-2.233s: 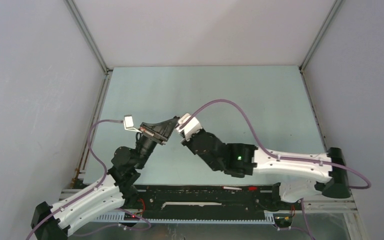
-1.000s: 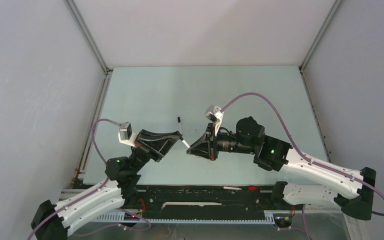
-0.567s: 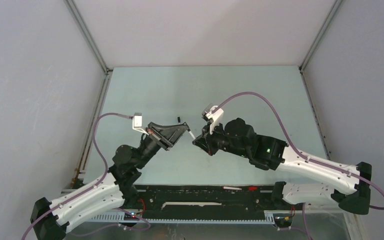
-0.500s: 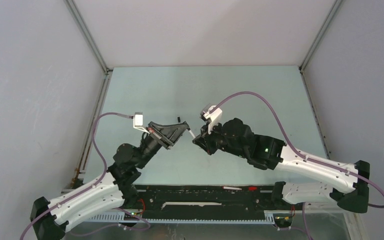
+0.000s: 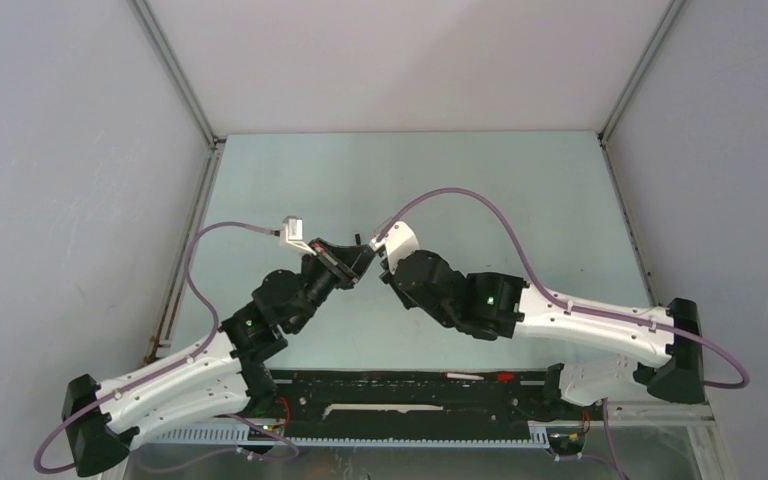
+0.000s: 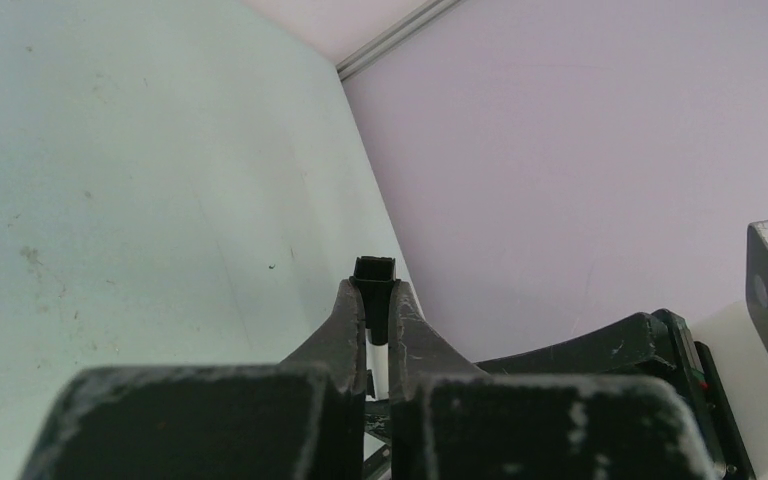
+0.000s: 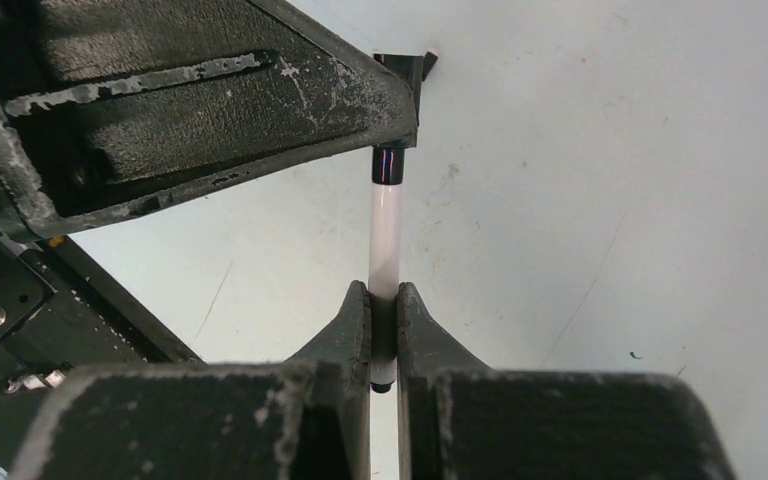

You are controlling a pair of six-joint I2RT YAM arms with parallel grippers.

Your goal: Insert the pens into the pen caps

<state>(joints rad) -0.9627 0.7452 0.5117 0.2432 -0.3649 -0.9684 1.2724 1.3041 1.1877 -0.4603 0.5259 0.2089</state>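
2 arms of identical build. Left arm [image 5: 175, 385] and right arm [image 5: 600, 330]: white shell links, black joint housings, black end blocks at the bases. 1 purple cable [image 5: 450, 195] runs along each arm to a small white-grey wrist camera [image 5: 293, 229]. 1 green indicator light [image 5: 488, 299] lit per arm. Left gripper [image 6: 376, 295] and right gripper [image 7: 384, 295]: black tapered fingers, edges scuffed grey.
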